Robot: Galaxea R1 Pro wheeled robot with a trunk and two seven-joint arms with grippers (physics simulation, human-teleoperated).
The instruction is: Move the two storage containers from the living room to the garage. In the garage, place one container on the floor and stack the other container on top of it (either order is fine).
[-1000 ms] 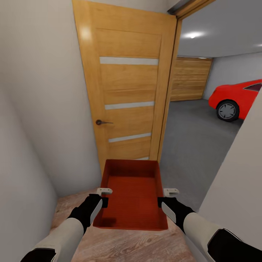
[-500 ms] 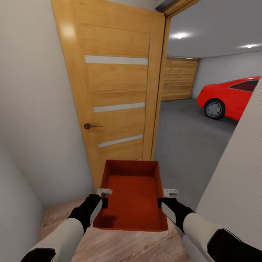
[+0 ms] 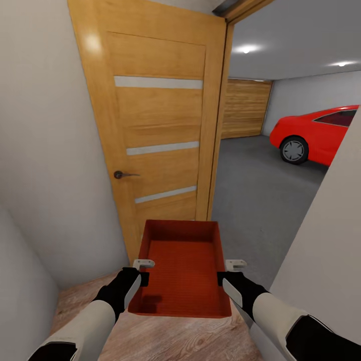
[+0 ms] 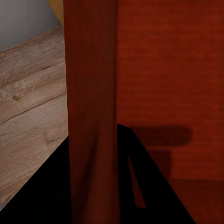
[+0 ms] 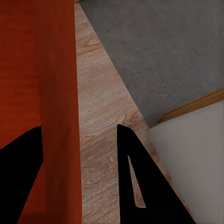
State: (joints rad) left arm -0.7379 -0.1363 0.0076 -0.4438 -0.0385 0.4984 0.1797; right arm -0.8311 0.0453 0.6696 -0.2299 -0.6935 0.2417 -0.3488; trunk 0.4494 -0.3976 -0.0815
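Orange-red rectangular plastic storage container [image 3: 181, 271] hangs between my left end effector [image 3: 142, 271] and right end effector [image 3: 228, 271], each clamped on a side wall. The view has swung right, opening the dark grey concrete garage floor [image 3: 260, 195] ahead.

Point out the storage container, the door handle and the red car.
storage container [image 3: 183, 271]: head view, on its ribbed inner bottom.
door handle [image 3: 120, 174]: head view, on the dark knob and lever.
red car [image 3: 321, 133]: head view, on the side body panel.
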